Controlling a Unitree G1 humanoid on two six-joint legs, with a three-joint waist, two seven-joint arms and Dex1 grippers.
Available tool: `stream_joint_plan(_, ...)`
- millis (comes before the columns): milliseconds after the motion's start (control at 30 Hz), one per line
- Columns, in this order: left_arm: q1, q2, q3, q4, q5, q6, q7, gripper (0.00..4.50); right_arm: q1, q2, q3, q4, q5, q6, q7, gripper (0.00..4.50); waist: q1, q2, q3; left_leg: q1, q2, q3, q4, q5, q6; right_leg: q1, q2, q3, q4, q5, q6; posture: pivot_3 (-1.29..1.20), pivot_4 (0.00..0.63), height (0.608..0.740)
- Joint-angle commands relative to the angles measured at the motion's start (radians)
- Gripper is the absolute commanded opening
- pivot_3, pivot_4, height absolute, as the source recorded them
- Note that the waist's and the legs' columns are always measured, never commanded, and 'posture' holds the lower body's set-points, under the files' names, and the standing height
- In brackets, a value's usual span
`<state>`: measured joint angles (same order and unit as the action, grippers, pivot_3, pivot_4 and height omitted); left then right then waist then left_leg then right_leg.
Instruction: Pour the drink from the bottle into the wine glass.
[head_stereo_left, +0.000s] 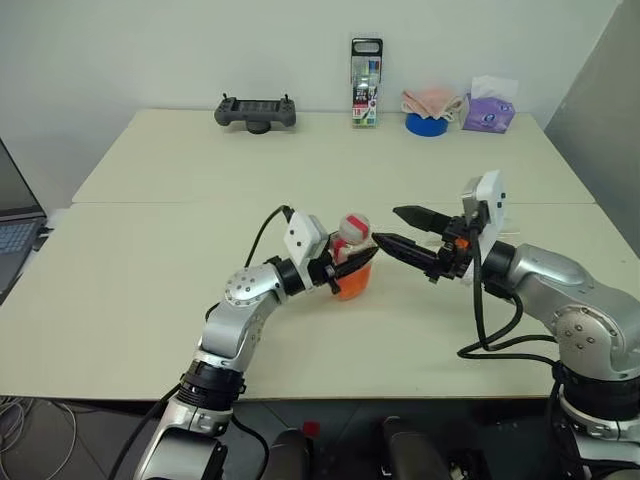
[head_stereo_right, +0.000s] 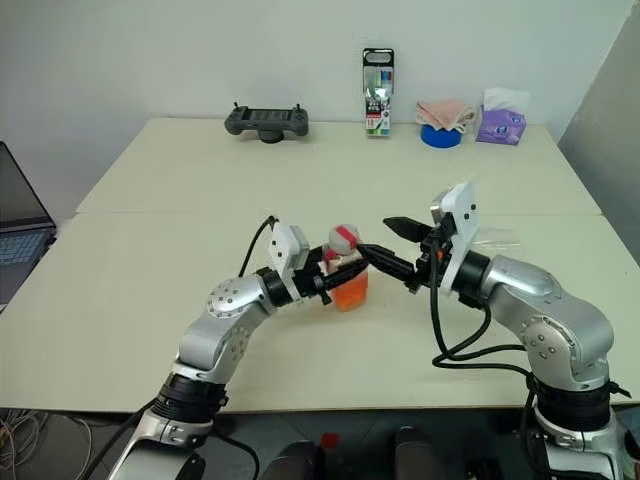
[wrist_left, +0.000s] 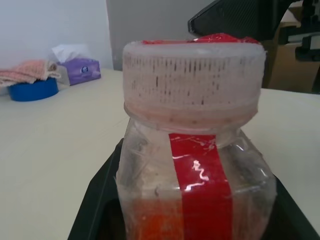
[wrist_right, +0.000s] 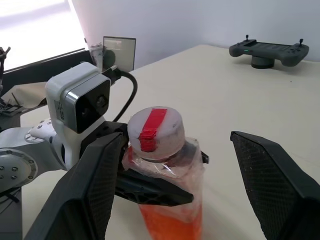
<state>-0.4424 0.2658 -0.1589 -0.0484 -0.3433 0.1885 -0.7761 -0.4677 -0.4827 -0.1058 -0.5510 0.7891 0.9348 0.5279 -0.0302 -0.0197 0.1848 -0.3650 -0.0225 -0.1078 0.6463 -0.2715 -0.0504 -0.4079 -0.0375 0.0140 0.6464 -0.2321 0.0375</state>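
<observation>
Gripping the small clear squarish plastic bottle (head_stereo_left: 351, 262) of orange drink (head_stereo_left: 354, 282) mid-table, left tool (head_stereo_left: 345, 268) is clamped on its body. Right tool (head_stereo_left: 408, 230) sits beside the cap, fingers apart. Bottle's base is cut off in both wrist views.

Office or lab: plain tables (head_stereo_left: 150, 300), laptop (head_stereo_left: 15, 225), controller (head_stereo_left: 255, 110).

Bottle (head_stereo_left: 352, 262) upright near the middle of the table (head_stereo_left: 150, 290), clamped in the left gripper (head_stereo_left: 350, 264) reaching in from its left, with the drink (head_stereo_left: 354, 284) in its lower part. Right gripper (head_stereo_left: 397, 229) just right of the bottle, its fingers spread either side of the cap. Along the far edge, left to right: controller (head_stereo_left: 256, 112), marker pack (head_stereo_left: 366, 83), tape roll (head_stereo_left: 427, 124) with a cloth (head_stereo_left: 432, 101) on it, tissue pack (head_stereo_left: 489, 106) toward the far right corner.
</observation>
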Motion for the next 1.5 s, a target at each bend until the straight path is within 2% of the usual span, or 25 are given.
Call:
stream_joint_plan(33,-0.009,-0.014,-0.010,-0.069,-0.019,0.000,-0.012,1.78,0.009,-0.010,0.011,-0.061,0.017,0.003,-0.021,3.68,0.000,0.000,0.000,0.000,0.000,0.000,0.000,0.000,0.000,0.000,0.000,0.000,0.000,0.000,0.000,0.00,0.150,0.740)
stream_joint_plan(300,-0.017,-0.030,-0.024,-0.056,-0.012,0.002,-0.025,1.78,-0.001,0.034,0.046,-0.067,-0.022,-0.015,-0.117,3.68,0.000,0.000,0.000,0.000,0.000,0.000,0.000,0.000,0.000,0.000,0.000,0.000,0.000,0.000,0.000,0.00,0.150,0.740)
stream_joint_plan(600,0.001,-0.051,-0.060,-0.071,-0.006,0.005,-0.042,1.78,-0.021,0.035,0.080,-0.065,-0.054,-0.028,-0.132,3.68,0.000,0.000,0.000,0.000,0.000,0.000,0.000,0.000,0.000,0.000,0.000,0.000,-0.001,0.000,0.000,0.00,0.150,0.740)
stream_joint_plan(700,0.004,-0.049,-0.064,-0.068,0.000,0.002,-0.044,1.78,-0.021,0.042,0.074,-0.073,-0.049,-0.025,-0.141,3.06,0.000,0.000,0.000,0.000,0.000,0.000,0.000,0.000,0.000,0.000,0.000,0.000,-0.001,0.000,0.000,0.00,0.150,0.740)
stream_joint_plan(800,0.006,-0.045,-0.063,-0.066,0.002,0.004,-0.048,1.78,-0.022,0.039,0.076,-0.078,-0.043,-0.018,-0.139,2.06,0.001,0.000,0.000,0.000,0.000,0.000,0.000,0.000,0.000,0.000,0.000,0.000,-0.001,0.000,0.000,0.00,0.150,0.740)
stream_joint_plan(833,0.005,-0.045,-0.061,-0.066,0.002,0.006,-0.048,1.78,-0.021,0.031,0.081,-0.081,-0.044,-0.015,-0.132,1.92,0.000,0.000,0.000,0.000,0.000,0.000,0.000,0.000,0.000,0.000,0.000,0.000,-0.001,0.000,0.000,0.00,0.150,0.740)
stream_joint_plan(967,0.001,-0.032,-0.057,-0.071,-0.007,0.019,-0.061,1.77,-0.026,0.000,0.084,-0.074,-0.042,-0.018,-0.099,1.92,0.001,0.000,0.000,0.000,0.000,0.000,0.000,0.000,0.000,0.000,0.000,0.000,-0.001,0.000,0.000,0.00,0.150,0.740)
stream_joint_plan(1067,-0.002,-0.010,-0.060,-0.088,-0.032,0.050,-0.097,1.77,-0.037,-0.052,0.071,-0.047,0.010,-0.025,0.020,1.92,0.000,0.000,0.000,0.000,0.000,0.000,0.000,0.000,0.000,0.000,0.000,0.000,-0.001,0.000,0.000,0.00,0.150,0.740)
stream_joint_plan(1167,-0.012,0.015,-0.063,-0.105,-0.058,0.082,-0.143,1.77,-0.038,-0.146,0.041,-0.040,0.246,0.037,0.303,1.92,0.001,0.000,0.000,0.000,0.000,0.000,0.000,0.000,0.000,0.000,0.000,0.000,-0.001,0.000,0.000,0.00,0.150,0.740)
stream_joint_plan(1200,-0.013,0.021,-0.065,-0.108,-0.063,0.090,-0.154,1.77,-0.047,-0.173,0.054,-0.037,0.278,0.040,0.383,1.92,0.002,0.000,0.000,-0.001,0.000,0.000,0.000,0.000,0.000,0.000,0.000,0.000,-0.002,0.000,0.000,0.00,0.150,0.740)
stream_joint_plan(1300,-0.015,0.037,-0.071,-0.104,-0.064,0.093,-0.179,1.77,-0.093,-0.239,0.145,-0.029,0.244,0.016,0.560,1.92,0.001,0.000,0.001,0.000,0.000,0.001,0.000,-0.001,0.001,0.001,0.000,0.000,-0.002,0.000,0.000,0.00,0.150,0.740)
stream_joint_plan(1433,-0.026,0.034,-0.086,-0.083,-0.047,0.070,-0.189,1.77,-0.136,-0.263,0.200,-0.016,0.187,-0.025,0.634,1.92,-0.001,0.000,0.001,0.001,0.001,0.001,0.000,0.000,0.001,0.001,0.002,0.000,-0.001,0.000,0.000,0.00,0.150,0.740)
stream_joint_plan(1500,-0.030,0.024,-0.089,-0.085,-0.045,0.070,-0.179,1.76,-0.151,-0.274,0.185,0.014,0.183,-0.032,0.651,1.92,-0.001,0.000,0.001,0.001,0.001,0.000,0.000,0.000,0.001,0.001,0.002,-0.001,-0.001,0.000,0.000,0.00,0.150,0.740)
